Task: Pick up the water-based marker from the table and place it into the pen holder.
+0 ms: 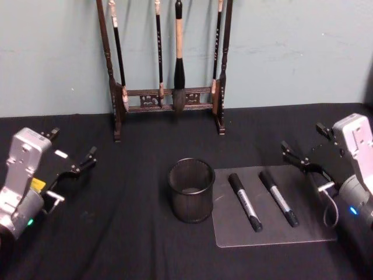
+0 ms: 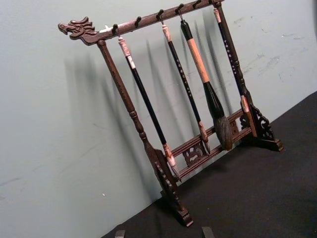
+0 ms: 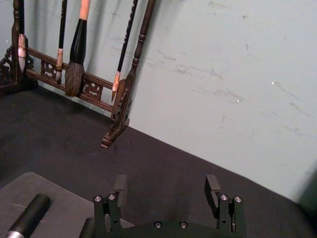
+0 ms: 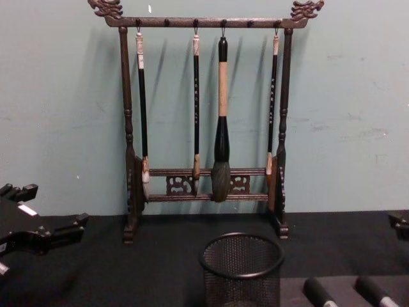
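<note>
Black-clothed table point(image 1: 134, 245) runs under both my pincers. Wooden brush rack point(image 4: 172, 22) stands at the back wall, well ahead of both pincers and roughly centred between them. Four brushes hang on it, the fat brush point(image 4: 221, 147) second from the right-pincer side. Grey mat point(image 1: 303, 230) lies flat on the cloth, just inboard of and below my right pincer point(image 1: 303, 139). Right pincer hovers off the table near the mat's far outer corner, fingers spread wide with nothing between them. In its wrist view the gap faces the wall, with the mat's edge below it. Left pincer point(image 1: 74, 144) hovers on the opposite side, well apart from the mat, also spread wide and empty. Pen holder point(image 1: 191, 207), a black mesh cup, stands upright between the two pincers, at the mat's edge on the left-pincer side; can't tell if it touches the mat. Two markers lie on the mat, roughly parallel and apart, both black with a pale band. Outer marker point(image 1: 278, 198) is nearer my right pincer, inner marker point(image 1: 245, 202) nearer the holder. Can't tell which one is water-based. Neither touches a pincer.
</note>
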Available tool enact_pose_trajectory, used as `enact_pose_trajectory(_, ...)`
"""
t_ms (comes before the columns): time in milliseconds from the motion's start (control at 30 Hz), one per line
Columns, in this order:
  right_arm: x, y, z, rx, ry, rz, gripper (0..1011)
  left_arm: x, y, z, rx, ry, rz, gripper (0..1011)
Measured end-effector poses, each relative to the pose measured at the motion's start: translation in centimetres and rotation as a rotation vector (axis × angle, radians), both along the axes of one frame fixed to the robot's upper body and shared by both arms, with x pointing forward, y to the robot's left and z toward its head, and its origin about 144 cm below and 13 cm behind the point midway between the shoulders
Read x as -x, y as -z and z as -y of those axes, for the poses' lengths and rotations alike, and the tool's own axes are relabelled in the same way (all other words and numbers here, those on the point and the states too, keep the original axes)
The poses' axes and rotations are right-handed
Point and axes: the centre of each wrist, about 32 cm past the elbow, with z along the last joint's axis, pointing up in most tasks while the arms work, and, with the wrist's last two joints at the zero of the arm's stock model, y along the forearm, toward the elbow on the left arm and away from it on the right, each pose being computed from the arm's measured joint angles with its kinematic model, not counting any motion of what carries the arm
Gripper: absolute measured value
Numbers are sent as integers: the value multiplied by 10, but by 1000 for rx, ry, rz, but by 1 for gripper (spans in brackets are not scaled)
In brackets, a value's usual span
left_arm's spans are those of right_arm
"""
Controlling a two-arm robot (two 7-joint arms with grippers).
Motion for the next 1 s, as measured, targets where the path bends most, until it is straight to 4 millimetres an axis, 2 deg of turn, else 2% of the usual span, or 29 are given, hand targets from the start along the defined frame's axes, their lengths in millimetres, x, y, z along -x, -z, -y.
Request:
enact_pose_trajectory(167,1,-14,-6,-54,17,-64,1002,0,0,0,0,0,0,1001)
enact_pose_trajectory(433,3,-42,-16,-123,66,-259,1002,0,0,0,0,0,0,1001)
enact_pose_trajectory(700,0,-49,-24,-114,73,-355,1002,0,0,0,0,0,0,1001)
enact_pose_trajectory(1000,-5,-47,-32,-121,74,-425,1002,0,0,0,0,0,0,1001)
